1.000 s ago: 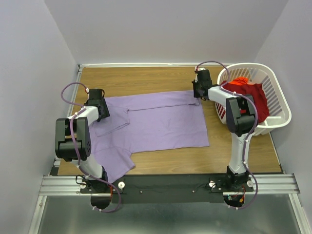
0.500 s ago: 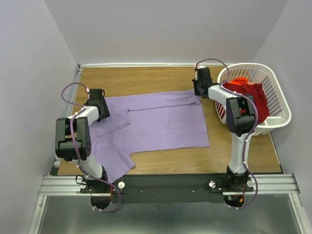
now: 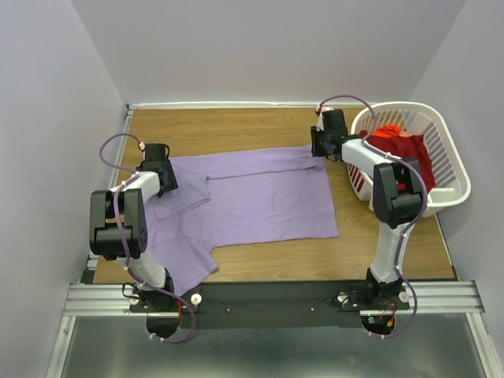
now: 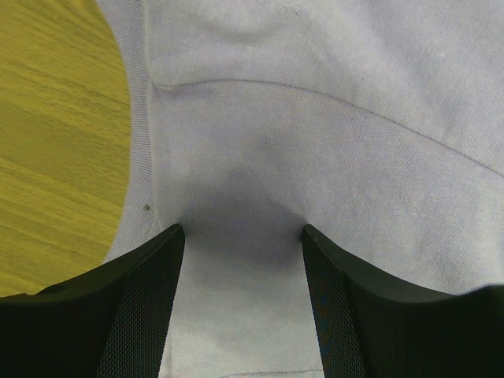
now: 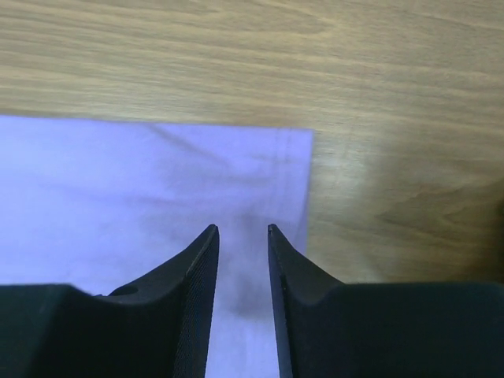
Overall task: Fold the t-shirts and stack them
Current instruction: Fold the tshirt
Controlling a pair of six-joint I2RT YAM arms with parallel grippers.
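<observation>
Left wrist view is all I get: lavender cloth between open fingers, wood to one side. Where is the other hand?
Observer: The right hand is at the far right corner of the lavender shirt, right by the hem edge.
Operator: Is it gripping the cloth?
Observer: Its fingers stand close together with a narrow gap over the cloth. I cannot tell whether they pinch it.
Operator: And the red shirt?
Observer: The red shirt lies heaped and unfolded in the white basket, to the right of the lavender one.
</observation>
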